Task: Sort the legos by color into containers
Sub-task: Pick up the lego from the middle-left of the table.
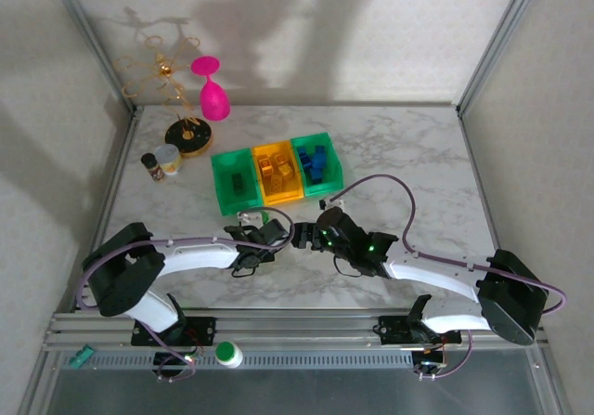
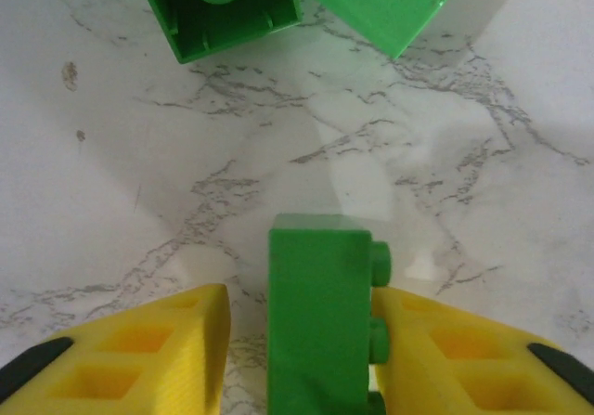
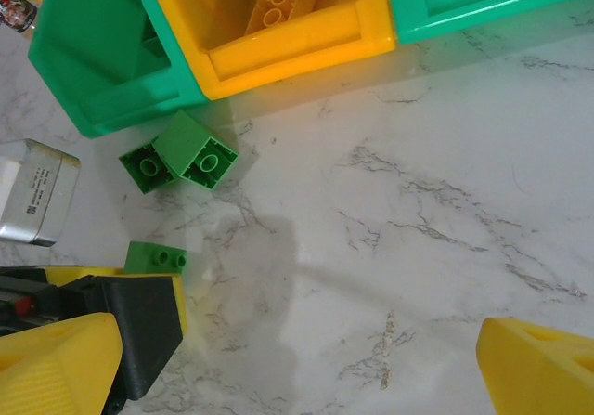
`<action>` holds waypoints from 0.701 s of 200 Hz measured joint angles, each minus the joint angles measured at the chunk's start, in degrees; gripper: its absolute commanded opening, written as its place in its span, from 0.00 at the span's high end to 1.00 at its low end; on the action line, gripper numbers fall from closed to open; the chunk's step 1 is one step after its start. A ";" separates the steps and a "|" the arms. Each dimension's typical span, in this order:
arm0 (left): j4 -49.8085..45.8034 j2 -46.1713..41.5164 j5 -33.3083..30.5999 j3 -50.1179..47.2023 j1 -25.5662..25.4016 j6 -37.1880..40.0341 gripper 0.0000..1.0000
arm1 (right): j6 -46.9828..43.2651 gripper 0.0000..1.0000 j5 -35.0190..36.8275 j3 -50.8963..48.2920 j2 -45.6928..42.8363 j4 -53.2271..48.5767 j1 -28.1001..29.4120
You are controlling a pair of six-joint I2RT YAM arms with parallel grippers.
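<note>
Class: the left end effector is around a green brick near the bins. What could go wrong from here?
1. The left end effector straddles the green brick unevenly: one finger touches the studs and the other shows a gap, so closing may twist it.
2. Two loose green bricks lie beside the green bin; lowering there could knock them.

Left claw (image 2: pixel 299 296) stands narrowly parted; right claw (image 3: pixel 295 341) gapes wide.
</note>
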 measured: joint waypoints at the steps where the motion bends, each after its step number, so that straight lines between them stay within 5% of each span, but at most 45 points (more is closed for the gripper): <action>1: 0.07 0.02 0.00 0.00 0.00 -0.04 0.62 | 0.00 0.01 0.00 0.00 0.00 0.00 0.00; 72: 1.29 0.15 -0.52 0.02 -0.04 -0.07 0.79 | -0.02 0.01 0.46 0.00 0.00 -0.02 0.00; 140: -5.03 -6.69 -4.39 7.52 1.38 2.97 0.79 | -0.48 0.01 0.44 0.35 0.00 -0.02 0.00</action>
